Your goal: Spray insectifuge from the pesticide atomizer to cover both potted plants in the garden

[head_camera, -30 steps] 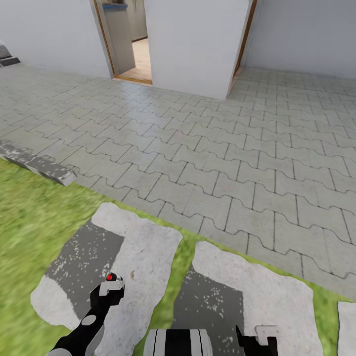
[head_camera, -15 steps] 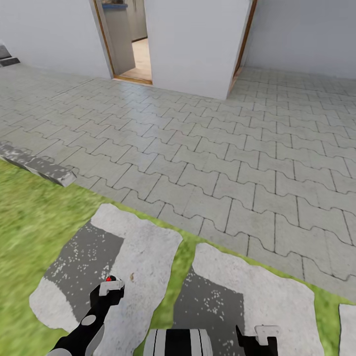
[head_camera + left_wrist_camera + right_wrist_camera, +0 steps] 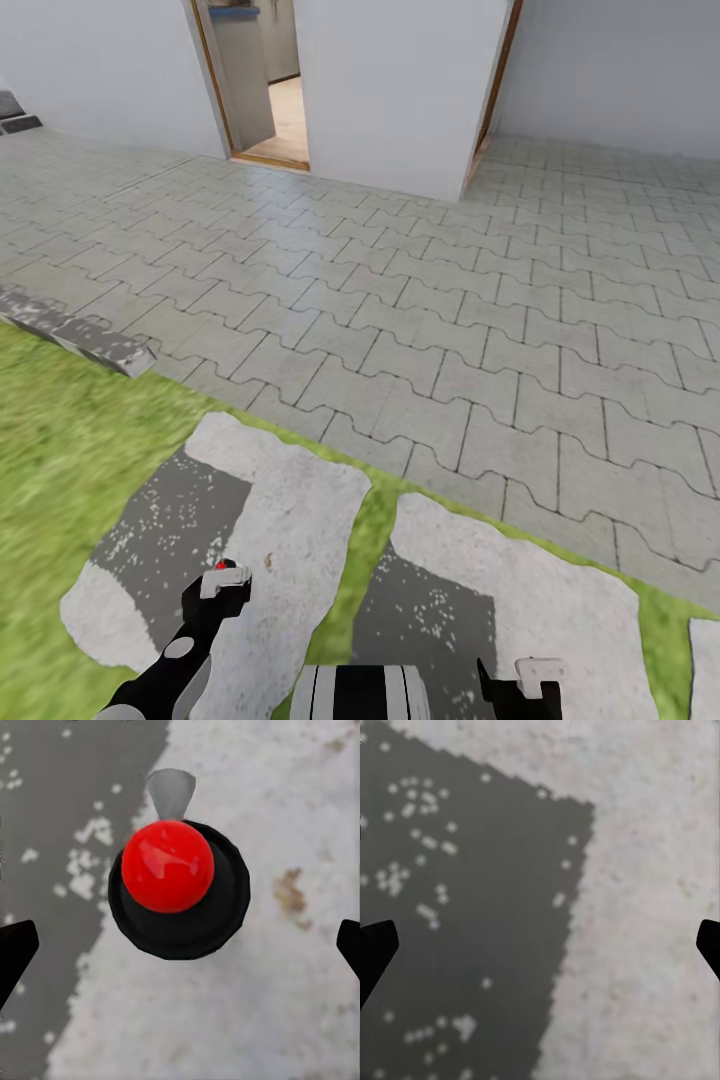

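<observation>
The pesticide atomizer is seen from above in the left wrist view: a red round cap on a black disc with a small grey nozzle. It is over a pale stepping stone. My left gripper is open, its dark fingertips far out on either side and clear of the atomizer. In the head view the red cap peeks out just past my left gripper. My right gripper hangs open over another stone with nothing in it. The potted plants are out of view.
Green lawn surrounds the two stepping stones. Beyond lies grey interlocking paving, a white house wall with an open doorway, and a low stone kerb at the left.
The red cap shows a little less past my left gripper than a second ago. The whole view has shifted very slightly.
</observation>
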